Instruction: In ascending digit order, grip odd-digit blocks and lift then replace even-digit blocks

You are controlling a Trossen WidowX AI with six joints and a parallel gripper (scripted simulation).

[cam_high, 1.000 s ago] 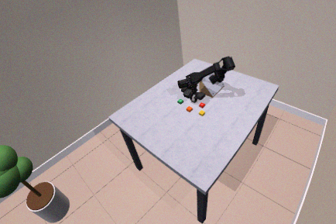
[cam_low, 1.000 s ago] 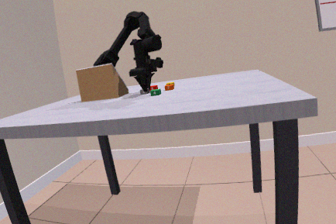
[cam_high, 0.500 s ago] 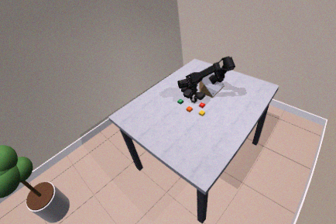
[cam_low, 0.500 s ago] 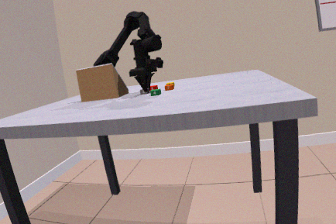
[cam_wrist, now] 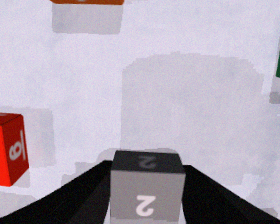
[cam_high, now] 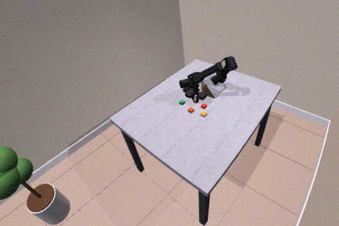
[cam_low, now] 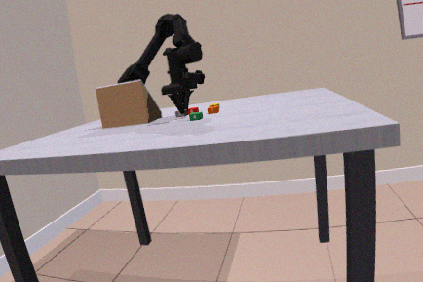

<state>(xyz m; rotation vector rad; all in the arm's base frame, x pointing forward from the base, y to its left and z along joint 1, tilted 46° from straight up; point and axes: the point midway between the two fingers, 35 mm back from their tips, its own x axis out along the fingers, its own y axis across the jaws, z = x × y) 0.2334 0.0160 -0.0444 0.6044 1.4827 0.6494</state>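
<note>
My gripper [cam_high: 196, 100] [cam_low: 182, 113] [cam_wrist: 146, 171] is shut on a grey block [cam_wrist: 167, 187] showing a 2, with a finger on each side. The block is at the table top or barely above it; I cannot tell which. A green block [cam_high: 182, 102] [cam_low: 196, 116] [cam_wrist: 278, 65] showing a 4 stands to one side. A red block [cam_high: 204, 105] [cam_low: 193, 110] [cam_wrist: 12, 150] with an underlined digit, 6 or 9, stands on the other side. An orange block [cam_high: 190, 109] [cam_low: 212, 109] [cam_wrist: 87, 1] and a yellow block [cam_high: 204, 114] [cam_low: 214, 105] stand farther out; their digits are not readable.
A brown box [cam_low: 122, 105] with a sloping side stands on the table [cam_high: 168, 126] [cam_low: 273, 128], close beside the arm. A potted plant [cam_high: 48, 204] stands on the floor, away from the table.
</note>
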